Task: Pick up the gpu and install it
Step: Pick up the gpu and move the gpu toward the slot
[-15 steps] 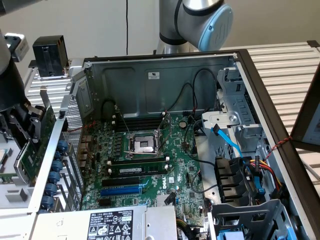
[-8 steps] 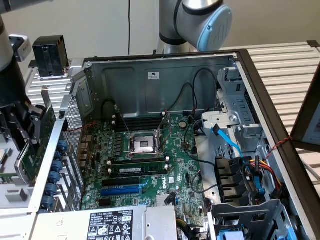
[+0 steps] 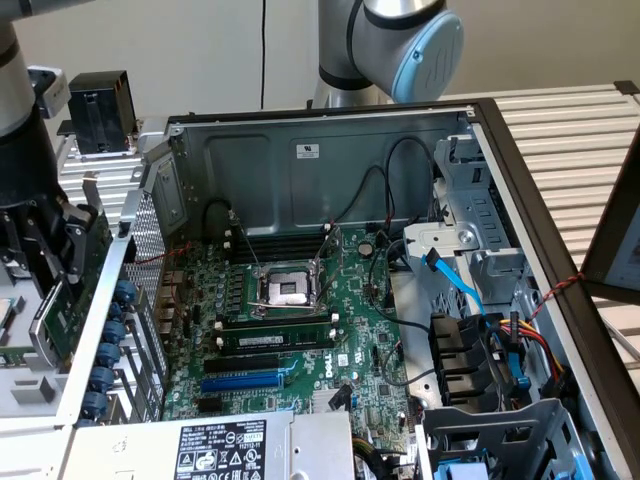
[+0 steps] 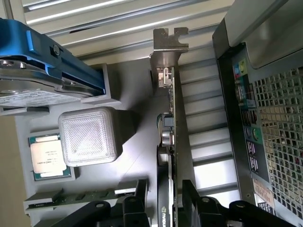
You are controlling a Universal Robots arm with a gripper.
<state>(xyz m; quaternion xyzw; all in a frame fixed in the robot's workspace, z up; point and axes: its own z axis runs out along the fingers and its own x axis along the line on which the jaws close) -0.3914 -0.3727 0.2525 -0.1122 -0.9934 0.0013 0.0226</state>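
Gripper (image 4: 164, 201) | jaws open around thin black-shrouded green-board gpu (image 4: 166, 137), edge-on | beside open grey metal computer case (image 3: 300, 190)

An open grey metal computer case (image 3: 300, 170) holds a green motherboard (image 3: 360, 320) with a long narrow memory stick (image 3: 275, 340) seated. A black boxy block (image 3: 100, 110) stands outside it. A frosted white cube (image 4: 90, 137) sits just beside a square silver-lidded processor chip (image 4: 47, 158) and near a blue-framed hard drive (image 4: 42, 71).

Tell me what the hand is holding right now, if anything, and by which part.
The hand holds nothing yet; its jaws are open around the gpu at the end opposite its metal bracket, one on each side of the card's two flat faces.
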